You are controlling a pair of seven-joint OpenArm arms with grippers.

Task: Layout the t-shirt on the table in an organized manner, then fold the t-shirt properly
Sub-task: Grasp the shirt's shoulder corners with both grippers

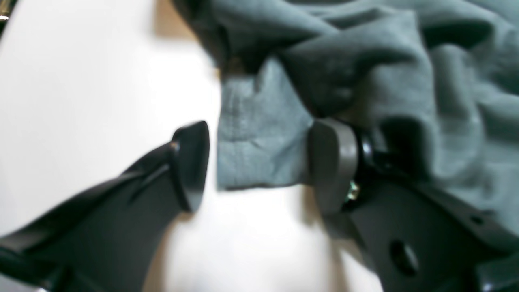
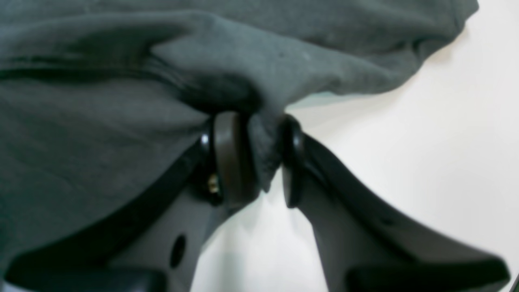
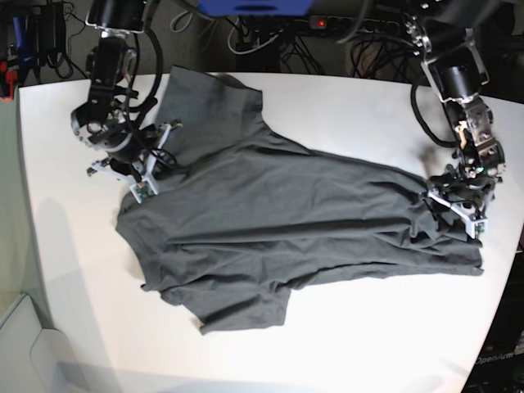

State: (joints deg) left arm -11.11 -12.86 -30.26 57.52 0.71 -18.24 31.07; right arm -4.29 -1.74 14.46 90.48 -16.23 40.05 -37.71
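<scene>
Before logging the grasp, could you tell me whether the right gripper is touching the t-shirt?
Touching: the right wrist view shows the right gripper pinching a t-shirt fold.

T-shirt (image 3: 295, 229) spread across table (image 3: 360, 115), between 2 arms

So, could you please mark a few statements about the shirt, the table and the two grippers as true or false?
1. The t-shirt is neatly folded into a rectangle. False: it lies spread out and wrinkled.
2. The right gripper pinches a fold of the shirt. True.
3. The left gripper is fully shut on fabric. False: its jaws stand apart around a flap of the shirt.
4. The table is white. True.
5. Both arms are at one end of the shirt. False: they are at opposite ends.
</scene>
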